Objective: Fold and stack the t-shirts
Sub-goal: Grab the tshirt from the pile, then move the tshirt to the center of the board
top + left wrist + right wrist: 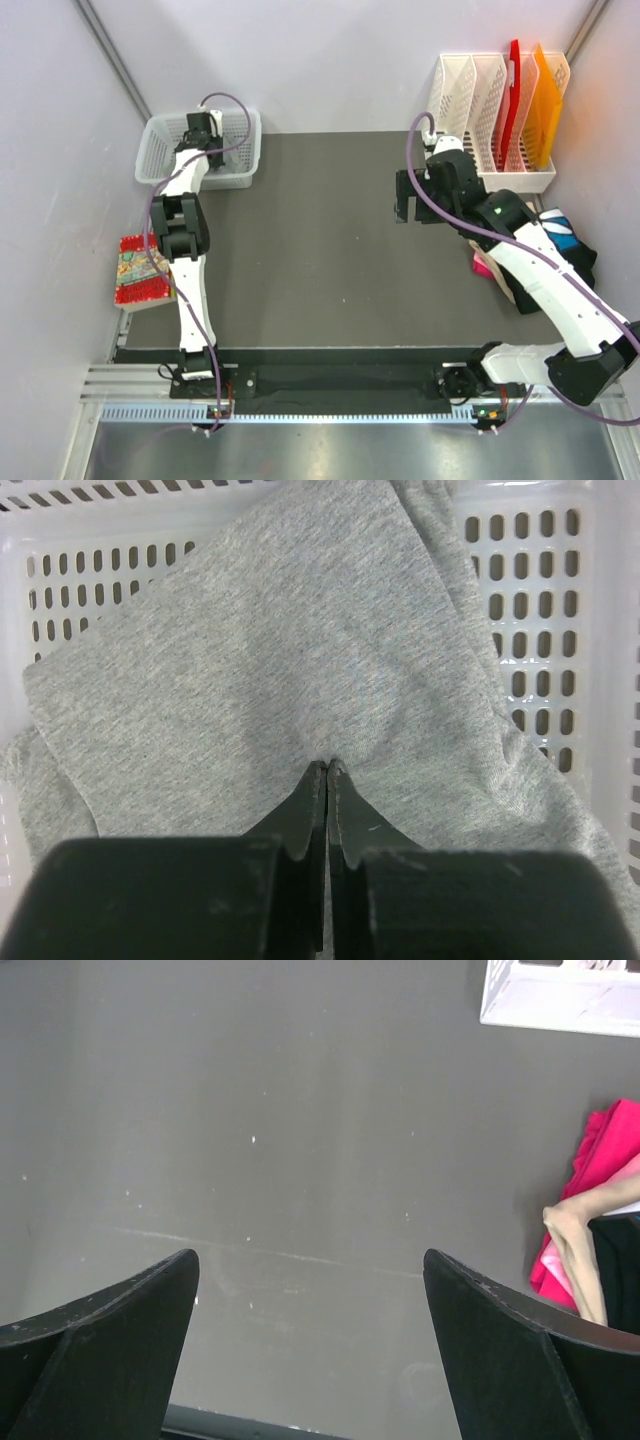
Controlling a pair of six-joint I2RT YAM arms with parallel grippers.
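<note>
A light grey t-shirt (270, 650) lies crumpled in a white perforated basket (560, 600), which stands at the table's far left (160, 168). My left gripper (200, 135) reaches down into the basket; its tips (328, 765) are shut and pinch a small pucker of the grey cloth. My right gripper (405, 205) hovers open and empty over the bare dark table (310, 1255). To its right lies a pile of other shirts: blue-and-white (562, 232), black (585, 262) and pink (483, 266). The right wrist view shows the pink (600, 1180), tan (575, 1260) and black (622, 1270) ones.
A white file rack (480, 110) with a red (512, 95) and an orange folder (545, 100) stands at the back right; its corner shows in the right wrist view (560, 1005). A red patterned pad (140, 272) lies on the table's left edge. Walls close in on both sides.
</note>
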